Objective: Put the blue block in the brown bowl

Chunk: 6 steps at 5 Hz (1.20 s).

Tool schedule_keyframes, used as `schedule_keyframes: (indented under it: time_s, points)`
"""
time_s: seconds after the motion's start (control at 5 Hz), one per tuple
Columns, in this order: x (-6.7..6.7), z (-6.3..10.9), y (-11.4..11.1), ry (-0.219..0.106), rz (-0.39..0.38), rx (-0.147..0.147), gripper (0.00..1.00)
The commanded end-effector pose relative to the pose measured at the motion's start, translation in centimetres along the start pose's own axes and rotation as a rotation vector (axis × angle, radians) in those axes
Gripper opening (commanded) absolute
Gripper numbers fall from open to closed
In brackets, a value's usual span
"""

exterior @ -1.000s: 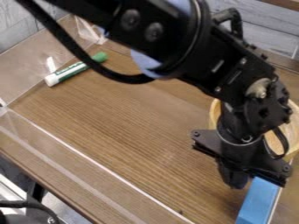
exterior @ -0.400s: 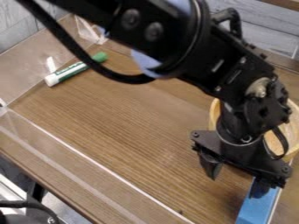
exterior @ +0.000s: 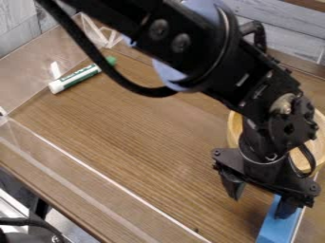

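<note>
Blue block [exterior: 278, 229]: outside brown bowl [exterior: 234, 123] | bowl interior: mostly hidden | gripper [exterior: 260, 196]: spread wide

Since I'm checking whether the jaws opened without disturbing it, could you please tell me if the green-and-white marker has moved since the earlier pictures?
No, the green-and-white marker lies as before against the clear tray wall.

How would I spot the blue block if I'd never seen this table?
Find the black gripper on the table's right side. Just below it, nearer us than the bowl, lies the block. It's light blue and straight-edged; the bowl is brown and round.
</note>
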<state>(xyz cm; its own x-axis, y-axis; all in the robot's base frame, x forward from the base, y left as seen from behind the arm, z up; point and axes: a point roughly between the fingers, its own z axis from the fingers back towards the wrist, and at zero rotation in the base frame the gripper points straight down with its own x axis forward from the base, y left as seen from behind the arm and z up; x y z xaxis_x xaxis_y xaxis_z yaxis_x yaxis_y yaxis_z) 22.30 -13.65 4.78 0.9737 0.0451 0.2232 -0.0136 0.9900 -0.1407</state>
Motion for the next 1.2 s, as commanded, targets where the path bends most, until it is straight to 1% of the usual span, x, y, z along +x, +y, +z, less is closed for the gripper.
schedule_keyframes:
  time_s: [0.0, 0.4, 0.6, 1.0]
  points:
    - [0.4, -0.2, -0.7, -0.019, -0.004, -0.019, 1.00]
    - [0.3, -1.7, -0.9, -0.010, 0.008, -0.025, 1.00]
    - [0.5, -1.4, -0.9, -0.001, 0.000, -0.014, 0.00]
    - [1.0, 0.0, -0.9, 0.033, -0.020, 0.018, 0.00]
